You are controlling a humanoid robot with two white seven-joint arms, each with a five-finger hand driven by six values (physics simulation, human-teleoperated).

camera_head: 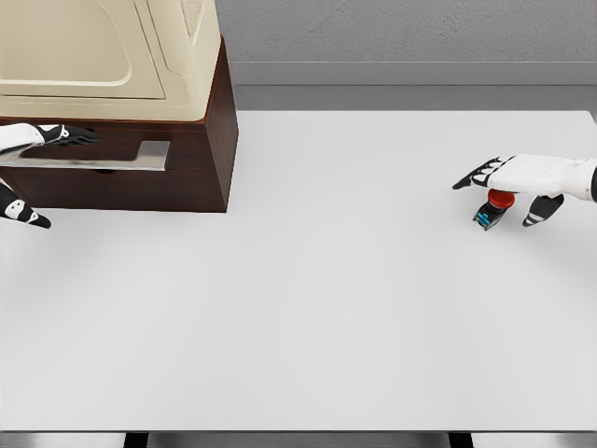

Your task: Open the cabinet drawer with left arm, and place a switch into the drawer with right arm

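The white table (308, 308) lies open across its middle and near side between the brown cabinet (187, 159) at far left, topped by a cream appliance (112, 56), and the right edge.

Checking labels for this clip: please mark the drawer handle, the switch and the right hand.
drawer handle (140, 155): head view, on the silver bar's right portion.
switch (500, 198): head view, on its red button top.
right hand (516, 177): head view, on the white back of the hand above the switch.
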